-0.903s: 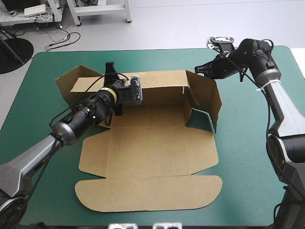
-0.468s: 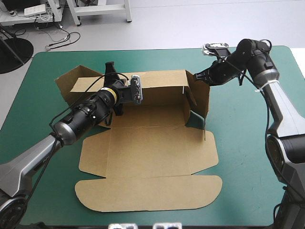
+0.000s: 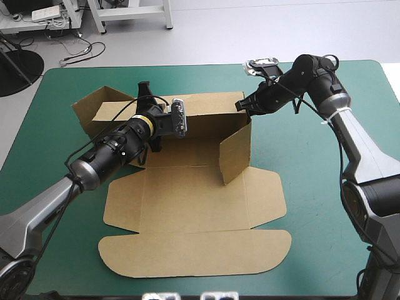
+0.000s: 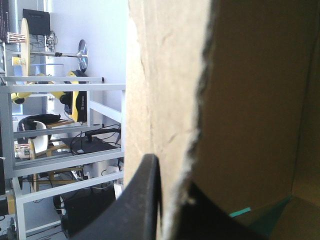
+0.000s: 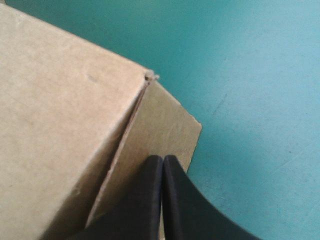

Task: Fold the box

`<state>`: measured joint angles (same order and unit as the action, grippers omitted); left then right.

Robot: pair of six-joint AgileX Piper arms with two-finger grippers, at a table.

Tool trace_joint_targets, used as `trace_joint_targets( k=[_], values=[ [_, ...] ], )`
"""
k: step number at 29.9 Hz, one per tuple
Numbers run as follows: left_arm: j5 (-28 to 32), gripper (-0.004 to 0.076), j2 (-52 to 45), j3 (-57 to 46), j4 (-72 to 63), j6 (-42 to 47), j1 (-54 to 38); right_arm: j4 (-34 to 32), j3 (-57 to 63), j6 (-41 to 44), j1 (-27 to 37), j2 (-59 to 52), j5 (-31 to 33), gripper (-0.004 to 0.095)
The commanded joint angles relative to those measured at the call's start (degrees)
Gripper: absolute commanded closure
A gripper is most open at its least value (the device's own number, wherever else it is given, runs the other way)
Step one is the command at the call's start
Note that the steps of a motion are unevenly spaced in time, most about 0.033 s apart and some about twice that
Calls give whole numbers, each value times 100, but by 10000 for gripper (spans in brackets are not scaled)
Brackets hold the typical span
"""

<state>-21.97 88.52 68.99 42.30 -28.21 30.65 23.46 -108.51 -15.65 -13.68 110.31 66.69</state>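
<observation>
Brown board, half raised: the box lies mid-table on the teal-green cover, its long axis running left to right across me, the lid flat on my near side

My left claw is clamped on the far wall, one black finger outside it, the sheet pinched against the other, so that wall stands upright. My right claw is pressed together, its fingertips meeting in a single point with nothing between them. It sits at the far right corner, touching a tab of board that juts past the corner edge

What matters is that corner. The right wall stands upright and runs from my right claw toward the near side; the box's inside lies to the claw's left. I judge the next push must go leftward, along the long axis, to seat the tab against the far wall. My right arm is the nearer one, and my left is taken up with holding

The left wall leans outward, not squared. As a tray the box holds nothing; only my left arm reaches over its floor
</observation>
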Motion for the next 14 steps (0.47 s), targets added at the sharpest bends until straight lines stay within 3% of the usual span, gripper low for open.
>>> trace_joint_targets(
  k=[1, 9, 14],
  values=[
    [-512, 734, -109, 13, -163, 114, -21, 2, -148, -62, -11, -332, -126, 922],
    [-524, 734, -109, 13, -163, 74, -21, -199, -89, -12, -11, -332, -414, 923],
    [-524, 734, -109, 13, -163, 74, -21, -149, 878, -143, 42, -628, -1159, 923]
  ],
)
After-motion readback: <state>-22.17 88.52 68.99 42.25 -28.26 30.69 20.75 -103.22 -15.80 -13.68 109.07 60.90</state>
